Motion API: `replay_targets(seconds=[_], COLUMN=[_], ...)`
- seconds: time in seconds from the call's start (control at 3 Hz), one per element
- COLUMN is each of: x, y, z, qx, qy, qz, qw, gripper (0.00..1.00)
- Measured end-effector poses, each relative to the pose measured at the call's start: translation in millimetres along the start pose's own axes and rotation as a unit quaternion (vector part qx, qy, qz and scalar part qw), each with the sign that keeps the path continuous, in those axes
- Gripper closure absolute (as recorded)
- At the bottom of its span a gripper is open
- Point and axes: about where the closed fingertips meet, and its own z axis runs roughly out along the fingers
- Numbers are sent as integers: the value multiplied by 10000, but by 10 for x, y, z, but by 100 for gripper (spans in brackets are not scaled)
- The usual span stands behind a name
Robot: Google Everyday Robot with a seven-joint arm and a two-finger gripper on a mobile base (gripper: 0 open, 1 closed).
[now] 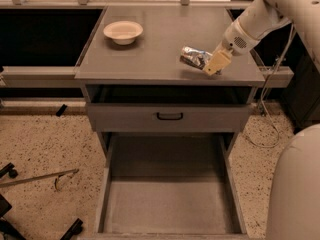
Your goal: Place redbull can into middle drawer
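Note:
The redbull can [194, 57] is shiny silver with blue patches and is held tilted just above the right of the cabinet top. My gripper [214, 64] reaches in from the right and is closed on the can's right end, low over the surface. The middle drawer [170, 204] is pulled far out below, a wide grey tray with a plain floor and low side walls, with nothing in it. It lies in front of and below the can.
A cream bowl [123, 32] stands at the back left of the cabinet top [145, 59]. A shut drawer front with a black handle [169, 116] sits above the open drawer. My white arm and base [295, 184] fill the right side. A rod [35, 178] lies on the speckled floor.

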Motion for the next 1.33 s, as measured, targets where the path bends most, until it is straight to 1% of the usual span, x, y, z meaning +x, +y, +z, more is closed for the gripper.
replay_targets(seconds=[0.33, 0.67, 1.0, 1.33], x=[0, 28, 151, 510], y=[1, 70, 382, 921], z=[0, -86, -454, -513], qx=[-1, -57, -37, -377], qy=[-1, -69, -340, -557], qz=[-1, -97, -185, -111], qw=[10000, 9999, 9992, 9977], gripper=[100, 100, 100, 100])
